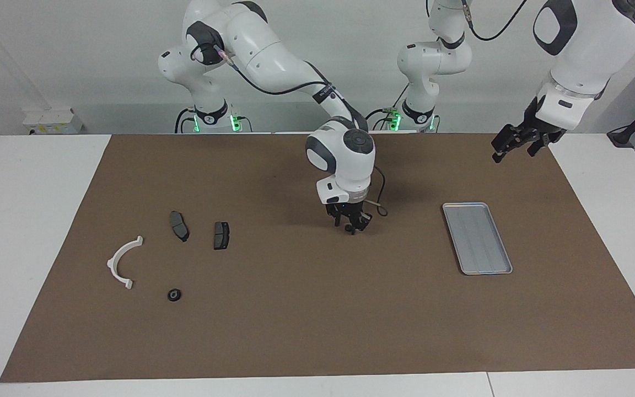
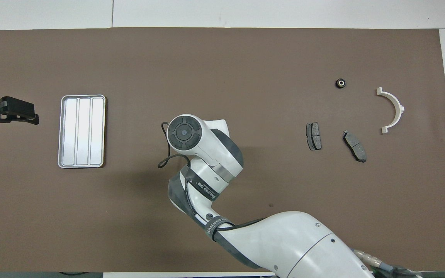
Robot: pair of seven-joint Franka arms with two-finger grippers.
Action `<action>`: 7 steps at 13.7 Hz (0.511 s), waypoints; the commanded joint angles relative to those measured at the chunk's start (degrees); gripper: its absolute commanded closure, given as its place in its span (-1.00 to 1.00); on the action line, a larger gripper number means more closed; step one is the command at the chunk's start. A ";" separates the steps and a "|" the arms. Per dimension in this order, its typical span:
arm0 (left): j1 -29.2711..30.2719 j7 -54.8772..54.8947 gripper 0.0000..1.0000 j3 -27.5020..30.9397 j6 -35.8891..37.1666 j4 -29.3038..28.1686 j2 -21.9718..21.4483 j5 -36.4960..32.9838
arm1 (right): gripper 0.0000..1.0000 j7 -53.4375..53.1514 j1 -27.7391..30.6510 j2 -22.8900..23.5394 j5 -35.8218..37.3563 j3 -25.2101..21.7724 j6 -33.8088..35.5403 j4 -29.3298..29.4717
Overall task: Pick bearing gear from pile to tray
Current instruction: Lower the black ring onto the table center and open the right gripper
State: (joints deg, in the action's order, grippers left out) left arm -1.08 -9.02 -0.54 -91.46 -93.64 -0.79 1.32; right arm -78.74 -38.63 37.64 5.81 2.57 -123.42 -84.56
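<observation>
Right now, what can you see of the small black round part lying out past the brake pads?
The small black round part is a tiny dark ring-shaped piece with a lighter centre, looking like a bearing or gear. It lies flat on the brown mat toward the right arm's end of the table, farther from the robots than the two brake pads and beside the white curved bracket. It sits alone; nothing touches it, and neither hand is near it.

Premises: robotics laboratory. Evidence: two white jointed robot arms [image 1: 273, 60] [image 1: 576, 49] mounted at the 12 o'clock edge of a white worktop [image 1: 36, 220], green status lights at their bases, loose black cabling, a brown rectangular mat [image 1: 317, 309] covering the worktop, and plain white walls.
</observation>
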 commanded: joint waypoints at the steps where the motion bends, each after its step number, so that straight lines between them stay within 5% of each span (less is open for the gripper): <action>1: -0.07 0.15 -1.00 0.01 0.85 -0.32 -0.88 -0.18 | -1.00 0.24 2.23 -0.90 1.14 0.16 7.81 4.91; 4: -0.07 0.23 -1.00 0.01 0.85 -0.32 -0.88 -0.26 | -1.00 9.88 6.79 -3.09 0.17 0.68 16.86 11.59; 7: -0.07 0.15 -1.00 0.01 0.85 -0.32 -0.88 -0.18 | -1.00 29.98 14.87 -8.44 -2.81 0.95 23.90 11.96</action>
State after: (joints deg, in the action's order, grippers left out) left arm -1.08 -9.02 -0.54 -91.46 -93.64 -0.79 1.32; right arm -59.96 -29.41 32.45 5.26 2.32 -103.37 -72.42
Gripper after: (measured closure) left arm 0.000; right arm 0.000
